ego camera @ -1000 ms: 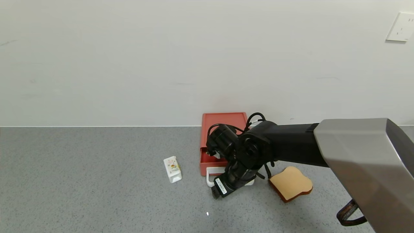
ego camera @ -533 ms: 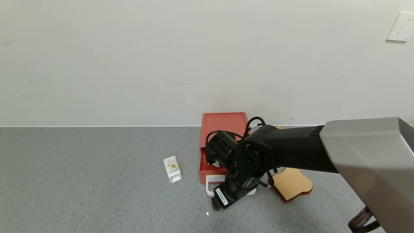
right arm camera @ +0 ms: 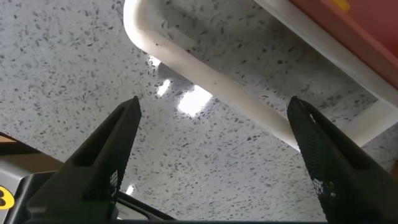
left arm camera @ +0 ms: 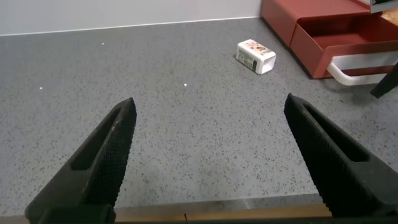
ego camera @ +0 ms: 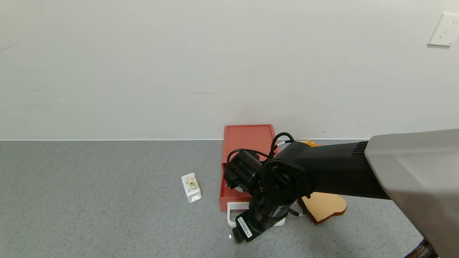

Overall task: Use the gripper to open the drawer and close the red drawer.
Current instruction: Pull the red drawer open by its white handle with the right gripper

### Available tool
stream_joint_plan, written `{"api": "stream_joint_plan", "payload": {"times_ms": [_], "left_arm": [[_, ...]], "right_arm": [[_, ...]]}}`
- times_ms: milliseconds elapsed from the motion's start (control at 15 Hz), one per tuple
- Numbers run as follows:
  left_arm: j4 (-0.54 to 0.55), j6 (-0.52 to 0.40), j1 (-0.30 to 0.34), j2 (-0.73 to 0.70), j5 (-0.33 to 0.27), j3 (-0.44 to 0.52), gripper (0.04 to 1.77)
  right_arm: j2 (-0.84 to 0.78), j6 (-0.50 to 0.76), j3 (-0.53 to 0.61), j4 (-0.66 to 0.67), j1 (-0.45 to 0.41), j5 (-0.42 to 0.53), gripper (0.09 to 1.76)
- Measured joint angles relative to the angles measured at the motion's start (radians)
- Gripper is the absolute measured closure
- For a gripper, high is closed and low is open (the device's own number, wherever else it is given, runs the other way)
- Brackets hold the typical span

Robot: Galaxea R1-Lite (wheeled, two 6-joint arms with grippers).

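Sitting against the back wall on the grey counter (ego camera: 89, 200), the red drawer (ego camera: 247, 138) runs its long axis from the wall toward me, front end facing me. Its tray (left arm camera: 348, 34) is slid partway out, inner floor showing, and the white loop handle (ego camera: 232, 215) sticks out from the front toward me, just above the counter.

My right gripper (ego camera: 239, 234) is over that handle, pointing down and toward me. From the right wrist view, the handle bar (right arm camera: 211, 78) crosses between the two spread fingers (right arm camera: 106, 162), which aren't pinching it; jaws open, handle loop around the fingertip zone as far as I can tell.

My left gripper (left arm camera: 214, 155) is parked well above the counter, well apart to the drawer's left, jaws wide open, nothing between them.

Small white carton (ego camera: 191, 187) lies on its side just left of the drawer, not touching. Toast-shaped slice (ego camera: 324, 208) lies flat on the drawer's right, partly under my right arm. Something orange (ego camera: 309, 143) peeks out behind the arm by the wall, can't tell what. Wall socket (ego camera: 444, 29) top right.
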Motion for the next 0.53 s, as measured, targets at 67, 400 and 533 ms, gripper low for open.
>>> {"api": "stream_joint_plan", "payload": {"times_ms": [67, 400, 533], "left_arm": [[0.0, 0.0, 0.0, 0.0, -0.001, 0.0, 0.09], [0.001, 0.0, 0.0, 0.0, -0.001, 0.0, 0.09], [0.001, 0.0, 0.0, 0.0, -0.001, 0.0, 0.09]], "right_arm": [[-0.003, 0.001, 0.005, 0.0, 0.001, 0.011, 0.14], [-0.016, 0.017, 0.038, -0.001, 0.007, 0.025, 0.14], [-0.027, 0.019, 0.06, 0.0, 0.012, 0.031, 0.14]]}}
